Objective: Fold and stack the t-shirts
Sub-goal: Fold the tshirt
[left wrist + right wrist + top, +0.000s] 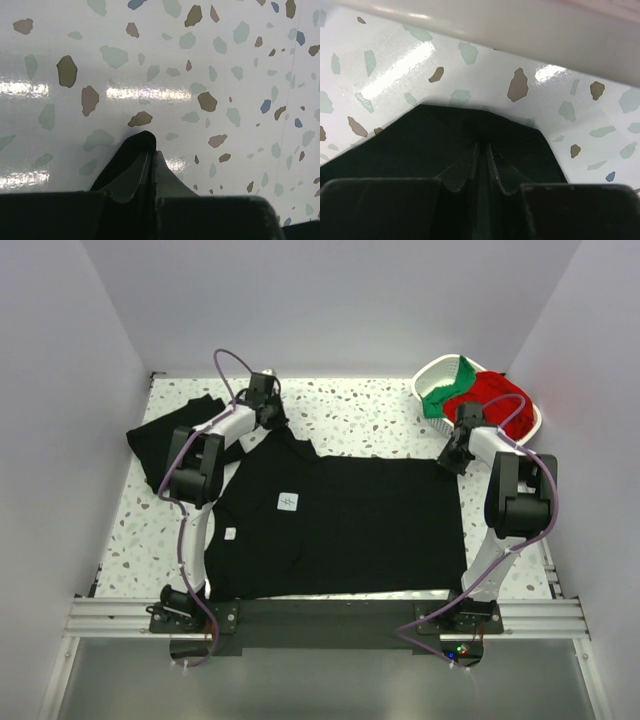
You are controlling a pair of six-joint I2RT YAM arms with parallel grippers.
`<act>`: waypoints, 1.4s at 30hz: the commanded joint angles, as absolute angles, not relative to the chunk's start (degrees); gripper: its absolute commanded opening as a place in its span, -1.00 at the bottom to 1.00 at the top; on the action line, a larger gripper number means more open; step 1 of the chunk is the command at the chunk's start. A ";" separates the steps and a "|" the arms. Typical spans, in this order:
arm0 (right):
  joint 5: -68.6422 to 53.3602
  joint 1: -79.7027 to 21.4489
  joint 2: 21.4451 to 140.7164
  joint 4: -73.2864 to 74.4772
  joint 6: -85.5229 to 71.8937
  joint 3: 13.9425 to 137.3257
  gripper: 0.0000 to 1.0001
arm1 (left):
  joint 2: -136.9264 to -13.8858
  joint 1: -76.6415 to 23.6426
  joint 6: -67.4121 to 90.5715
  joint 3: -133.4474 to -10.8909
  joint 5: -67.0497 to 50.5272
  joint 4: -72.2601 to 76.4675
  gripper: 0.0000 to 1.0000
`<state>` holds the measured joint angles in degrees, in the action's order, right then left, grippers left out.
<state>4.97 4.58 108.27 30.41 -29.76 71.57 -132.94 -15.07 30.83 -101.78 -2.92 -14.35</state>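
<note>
A black t-shirt with a small white label lies spread flat across the middle of the table. My left gripper is at its far left sleeve. In the left wrist view that gripper is shut on a peak of the black cloth, just above the speckled tabletop. My right gripper is at the shirt's far right corner. In the right wrist view its jaws stand almost together, pinching a ridge of the black shirt.
A second black t-shirt lies crumpled at the far left. A white lattice basket at the back right holds a red shirt and a green one. The side walls stand close. A metal rail runs along the near edge.
</note>
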 commanded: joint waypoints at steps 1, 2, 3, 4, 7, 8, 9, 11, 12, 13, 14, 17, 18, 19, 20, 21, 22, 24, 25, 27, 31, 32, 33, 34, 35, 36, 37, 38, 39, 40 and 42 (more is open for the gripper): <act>5.62 4.66 107.67 29.97 -29.18 74.18 -0.78 | -128.50 -15.21 29.80 -102.39 -2.02 -12.92 -0.95; 5.71 4.66 107.67 30.14 -29.01 74.35 -0.84 | -128.24 -15.21 29.71 -102.39 -1.93 -13.01 -1.00; 5.89 4.66 107.67 30.41 -29.00 74.79 -0.85 | -128.15 -15.21 29.62 -102.31 -1.85 -13.01 -1.00; 5.98 4.66 107.67 30.76 -28.83 75.06 -0.86 | -127.97 -15.21 29.62 -102.30 -1.93 -13.09 -1.00; 6.50 4.66 107.23 31.20 -28.92 75.41 -0.91 | -127.44 -15.21 29.36 -102.22 -1.76 -13.36 -1.00; 6.50 4.66 107.23 31.11 -28.83 75.50 -0.93 | -127.01 -15.21 29.27 -102.13 -1.76 -13.27 -1.00; 6.50 4.66 107.05 31.20 -28.74 75.59 -0.98 | -126.83 -15.21 29.09 -102.04 -1.67 -13.45 -1.00; 6.50 4.66 107.05 31.38 -28.48 75.67 -1.00 | -126.21 -15.21 28.92 -101.87 -1.50 -13.45 -1.00; 6.59 4.66 107.14 31.38 -28.48 75.76 -1.00 | -125.95 -15.29 28.65 -101.69 -1.49 -13.62 -1.00; 6.68 4.66 107.14 31.55 -28.39 75.76 -1.00 | -125.77 -15.21 28.57 -101.60 -1.41 -13.62 -1.00; 6.77 4.66 107.14 31.64 -28.30 75.67 -1.00 | -125.34 -15.21 28.48 -101.51 -1.41 -13.80 -1.00; 7.12 4.66 106.61 31.64 -28.13 75.41 -1.00 | -124.37 -15.29 28.21 -100.99 -1.06 -14.06 -1.00; 7.38 4.66 106.35 31.99 -27.86 75.41 -1.00 | -124.02 -15.21 27.95 -100.81 -0.88 -14.41 -1.00; 7.73 4.66 106.17 32.08 -27.77 75.50 -1.00 | -123.84 -15.21 27.86 -100.81 -0.79 -14.50 -1.00; 8.69 4.75 106.00 32.25 -27.43 75.50 -1.00 | -123.40 -15.21 27.69 -100.72 -0.62 -14.68 -1.00; 9.14 4.75 105.39 32.43 -27.16 75.67 -1.00 | -123.31 -15.29 27.25 -100.81 -0.62 -15.11 -1.00; 9.40 4.83 105.21 32.78 -26.90 75.76 -1.00 | -123.22 -15.21 27.07 -101.25 -0.79 -15.47 -1.00; 10.28 5.27 104.42 33.39 -26.19 76.29 -1.00 | -123.31 -15.21 26.46 -101.86 -0.88 -16.69 -1.00; 10.63 5.45 104.15 34.01 -26.10 76.46 -1.00 | -123.22 -15.21 26.19 -102.30 -0.79 -17.05 -1.00; 11.77 5.80 103.36 34.54 -25.23 76.99 -1.00 | -122.70 -15.21 25.58 -102.39 -0.53 -17.40 -1.00; 13.09 6.50 102.31 35.33 -24.00 77.69 -1.00 | -121.91 -15.29 24.26 -103.18 -0.44 -18.37 -1.00; 13.18 6.85 102.13 35.42 -23.65 77.96 -1.00 | -121.47 -15.29 23.74 -103.27 -0.44 -18.80 -1.00; 13.36 6.94 102.13 35.77 -23.47 78.13 -1.00 | -121.29 -15.38 23.47 -103.62 -0.27 -18.98 -1.00; 13.36 7.12 101.95 35.68 -23.47 78.40 -1.00 | -121.12 -15.38 23.12 -103.88 -0.26 -19.16 -1.00; 13.45 7.38 101.87 35.77 -23.21 78.83 -1.00 | -120.68 -15.38 22.94 -104.15 -0.26 -19.25 -1.00; 13.53 7.47 101.95 35.95 -23.12 79.10 -1.00 | -120.50 -15.47 22.33 -104.59 -0.26 -19.42 -1.00; 13.36 7.56 101.87 36.03 -23.03 79.28 -1.00 | -120.41 -15.56 22.06 -104.94 -0.44 -19.60 -1.00; 13.36 7.73 101.87 36.12 -23.03 79.63 -1.00 | -120.41 -15.64 21.63 -105.38 -0.87 -20.03 -1.00; 13.27 7.82 101.87 36.30 -22.85 79.63 -1.00 | -120.58 -15.64 21.27 -106.34 -1.57 -20.39 -1.00; 12.66 7.82 101.87 36.21 -22.94 79.72 -1.00 | -121.02 -15.73 21.10 -106.96 -1.84 -20.74 -1.00; 10.91 7.91 101.95 36.04 -22.50 79.63 -1.00 | -121.46 -15.82 20.57 -108.01 -2.28 -21.88 -1.00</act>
<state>11.38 7.68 104.09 35.38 -23.92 77.71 -124.86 -15.42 23.16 -104.20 -1.41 -21.43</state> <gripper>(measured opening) 0.008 0.047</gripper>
